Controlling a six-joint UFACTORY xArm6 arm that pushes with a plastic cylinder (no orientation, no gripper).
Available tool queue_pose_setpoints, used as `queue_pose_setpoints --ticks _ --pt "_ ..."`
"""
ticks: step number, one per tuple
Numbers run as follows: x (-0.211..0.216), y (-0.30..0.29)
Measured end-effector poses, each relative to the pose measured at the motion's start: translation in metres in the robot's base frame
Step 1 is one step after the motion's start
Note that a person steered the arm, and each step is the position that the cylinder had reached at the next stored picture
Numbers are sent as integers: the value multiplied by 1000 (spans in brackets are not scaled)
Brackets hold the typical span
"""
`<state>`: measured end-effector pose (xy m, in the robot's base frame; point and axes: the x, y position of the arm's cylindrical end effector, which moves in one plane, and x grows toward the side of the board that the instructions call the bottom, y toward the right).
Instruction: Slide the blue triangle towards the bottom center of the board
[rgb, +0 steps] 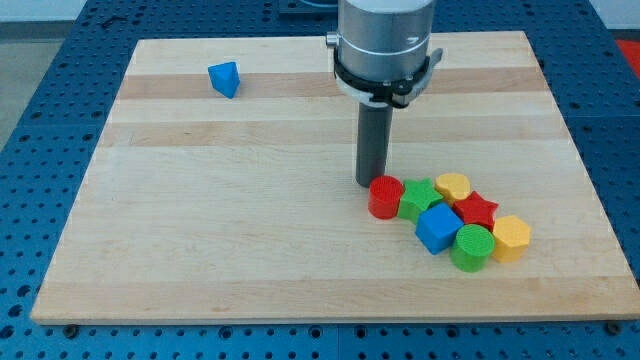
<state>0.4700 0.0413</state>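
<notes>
The blue triangle (225, 79) lies near the view's top left of the wooden board (250, 240). My tip (370, 183) rests on the board right of centre, far to the right of and below the blue triangle. It stands just above and left of a red cylinder (385, 197), touching it or nearly so.
A cluster lies at the lower right: a green star (420, 198), a yellow block (453, 186), a red star (476, 210), a blue cube (437, 229), a green cylinder (472, 247) and a yellow hexagonal block (511, 238). The arm's grey body (388, 45) hangs over the board's top centre.
</notes>
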Motion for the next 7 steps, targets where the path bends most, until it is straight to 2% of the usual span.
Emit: queue_pose_setpoints --ticks 1,3,4,5,6,7 --pt "-28 -5" --pt "-137 -80" --pt "-197 -92" --pt "-240 -127" --pt "-211 -177" --pt "-151 -216"
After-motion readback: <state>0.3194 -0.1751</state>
